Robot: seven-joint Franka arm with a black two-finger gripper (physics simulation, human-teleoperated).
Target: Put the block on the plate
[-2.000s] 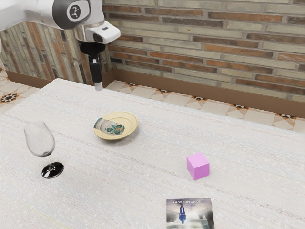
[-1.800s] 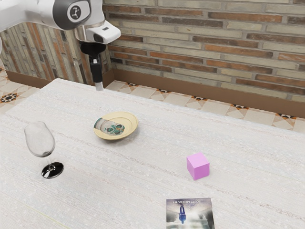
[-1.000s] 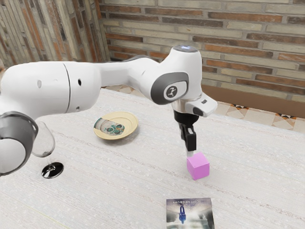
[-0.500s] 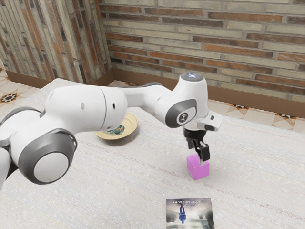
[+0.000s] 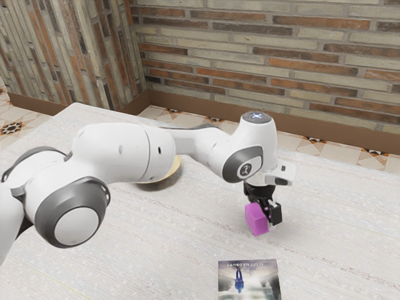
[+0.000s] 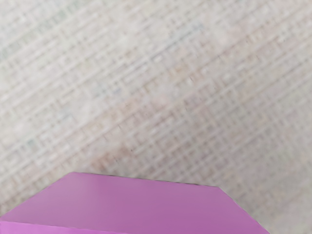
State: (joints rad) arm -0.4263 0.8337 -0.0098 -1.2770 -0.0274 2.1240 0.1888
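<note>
My gripper (image 5: 265,214) is down at the pink-purple block (image 5: 255,219) in the exterior view, overlapping its upper and right sides there. Whether it holds the block cannot be made out. In the wrist view the block (image 6: 139,204) lies large at the lower edge, its flat top toward the camera and its far edge slightly slanted to the hand. The yellowish plate (image 5: 169,179) is on the table in the exterior view, mostly hidden behind the arm, apart from the block.
A book or card with a dark picture (image 5: 249,281) lies on the pale table (image 5: 337,231), nearer the exterior view's lower edge than the block. The arm crosses over the table from the exterior view's left. A brick wall stands behind.
From above the table's far left in the exterior view, my hand has swung over to the block and come down at it. The arm now covers the wine glass and much of the plate.
</note>
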